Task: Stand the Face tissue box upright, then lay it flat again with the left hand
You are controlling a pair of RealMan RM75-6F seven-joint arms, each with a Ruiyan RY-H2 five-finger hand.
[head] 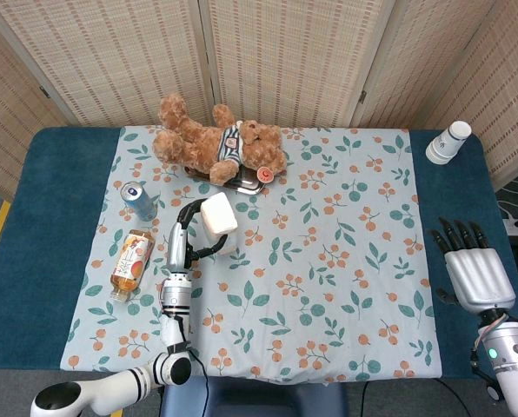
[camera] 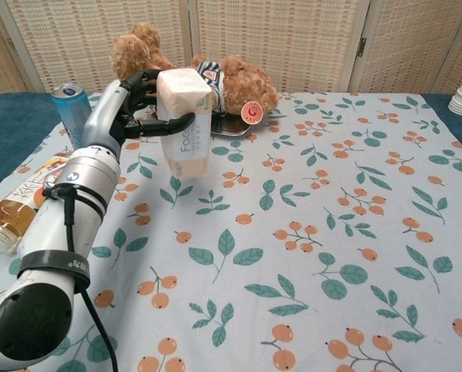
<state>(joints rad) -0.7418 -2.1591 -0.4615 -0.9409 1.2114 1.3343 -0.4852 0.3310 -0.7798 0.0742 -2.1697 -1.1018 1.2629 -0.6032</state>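
Observation:
The pale Face tissue box (head: 219, 221) (camera: 186, 120) stands upright on end, its lower end in the air above the floral cloth. My left hand (head: 186, 233) (camera: 134, 105) grips its upper part from the left side, fingers wrapped around the top. My right hand (head: 470, 271) hovers open at the table's right edge, fingers spread, holding nothing; the chest view does not show it.
A teddy bear (head: 220, 144) lies on a metal tray (camera: 232, 126) just behind the box. A blue can (head: 139, 201) and a lying bottle (head: 130, 261) sit left of my left arm. Stacked paper cups (head: 448, 142) stand at the far right corner.

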